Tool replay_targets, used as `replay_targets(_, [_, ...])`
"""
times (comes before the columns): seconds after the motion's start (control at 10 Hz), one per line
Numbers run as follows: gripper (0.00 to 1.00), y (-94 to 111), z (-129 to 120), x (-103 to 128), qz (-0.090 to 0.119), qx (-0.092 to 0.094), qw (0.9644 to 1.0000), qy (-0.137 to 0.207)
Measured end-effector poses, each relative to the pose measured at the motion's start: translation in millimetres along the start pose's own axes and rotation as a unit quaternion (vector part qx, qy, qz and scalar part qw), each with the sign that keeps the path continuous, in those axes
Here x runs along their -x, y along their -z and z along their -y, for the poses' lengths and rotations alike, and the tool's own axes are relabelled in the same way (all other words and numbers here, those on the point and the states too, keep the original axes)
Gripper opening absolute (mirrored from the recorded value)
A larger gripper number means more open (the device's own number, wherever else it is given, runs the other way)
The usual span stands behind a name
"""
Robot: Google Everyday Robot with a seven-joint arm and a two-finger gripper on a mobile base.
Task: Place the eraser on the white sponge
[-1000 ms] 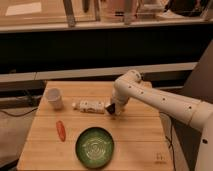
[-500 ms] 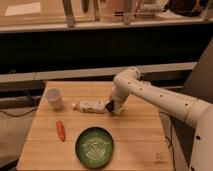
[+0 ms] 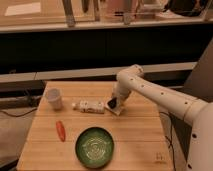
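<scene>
1. While looking down at the wooden table [image 3: 135, 145], we are seeing the white arm [image 3: 160, 95] reaching in from the right side.
2. We are finding the gripper [image 3: 114, 104] low over the table's middle, just right of the white patterned bottle [image 3: 89, 106].
3. Its fingers are sitting clenched, and a dark block, the eraser [image 3: 112, 104], is showing right at the tip; we are reading it as pinched there.
4. We are spotting a pale flat pad, the white sponge [image 3: 117, 110], directly beneath the gripper, mostly covered by it; whether the eraser is touching the sponge we are not able to tell.
5. We are noting the bottle lying on its side, its right end close to the gripper.
6. We are seeing a white cup [image 3: 54, 98] standing upright near the table's left rear corner.
7. An orange carrot-like stick [image 3: 60, 130] is lying left of the green bowl [image 3: 94, 147], apart from it.
8. The bowl is sitting near the front edge, well apart from the gripper.
</scene>
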Motion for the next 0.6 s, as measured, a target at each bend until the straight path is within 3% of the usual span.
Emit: replay_targets(0.6, [0.03, -3.9, -1.2, -7.6, 0.006, 0.001, 1.0, -0.003])
